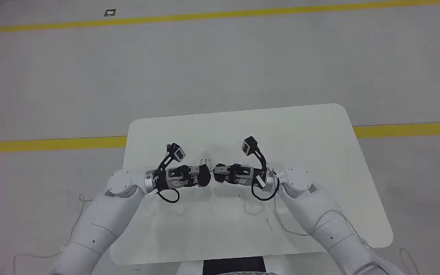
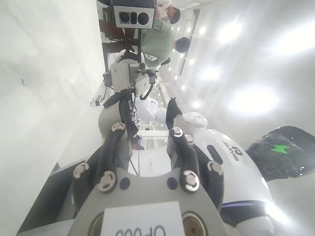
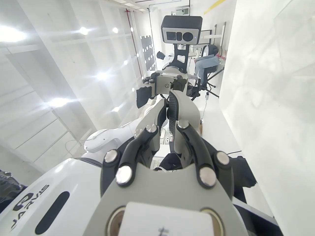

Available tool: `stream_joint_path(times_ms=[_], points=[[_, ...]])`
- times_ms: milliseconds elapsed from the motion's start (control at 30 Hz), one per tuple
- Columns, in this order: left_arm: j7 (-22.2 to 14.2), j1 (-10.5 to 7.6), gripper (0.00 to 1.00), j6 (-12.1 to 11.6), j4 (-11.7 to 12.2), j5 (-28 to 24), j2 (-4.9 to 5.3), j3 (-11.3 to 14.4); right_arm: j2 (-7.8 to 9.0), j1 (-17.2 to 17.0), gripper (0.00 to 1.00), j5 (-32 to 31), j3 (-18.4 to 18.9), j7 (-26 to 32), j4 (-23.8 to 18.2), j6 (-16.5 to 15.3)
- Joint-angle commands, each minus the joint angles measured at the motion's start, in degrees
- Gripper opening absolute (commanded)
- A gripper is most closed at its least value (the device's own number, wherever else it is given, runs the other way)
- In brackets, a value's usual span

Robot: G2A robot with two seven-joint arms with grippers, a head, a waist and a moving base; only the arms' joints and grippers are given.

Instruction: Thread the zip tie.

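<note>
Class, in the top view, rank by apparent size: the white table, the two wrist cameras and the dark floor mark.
1. table
2. wrist cameras, which look alike
3. floor mark, which looks clearly smaller, but it lies farther from the camera, so this last rank is unsure.

Your left gripper [image 1: 206, 176] and right gripper [image 1: 217, 172] meet nose to nose at table [image 1: 309, 137] centre; the zip tie there is too thin to pick out. Left arm [image 1: 96, 227] runs off the frame at 7 o'clock, right arm [image 1: 330, 220] at 5. On the right wrist camera, the pressed-together pads [image 3: 172, 109] hide anything pinched.
</note>
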Motion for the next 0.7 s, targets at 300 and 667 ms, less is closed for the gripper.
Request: stream_joint_path(times_ms=[300, 667], points=[[0.0, -0.74, 0.22, 0.1, 0.9, 0.0, -0.20, 1.0, 0.32, 0.1, 0.00, 0.0, -0.7, 1.4, -0.4, 0.3], [0.2, -1.26, 0.14, 0.0, 1.7, 0.2, -0.31, 1.6, 0.41, 0.7, 0.00, 0.6, -1.6, 1.6, 0.2, 0.3]])
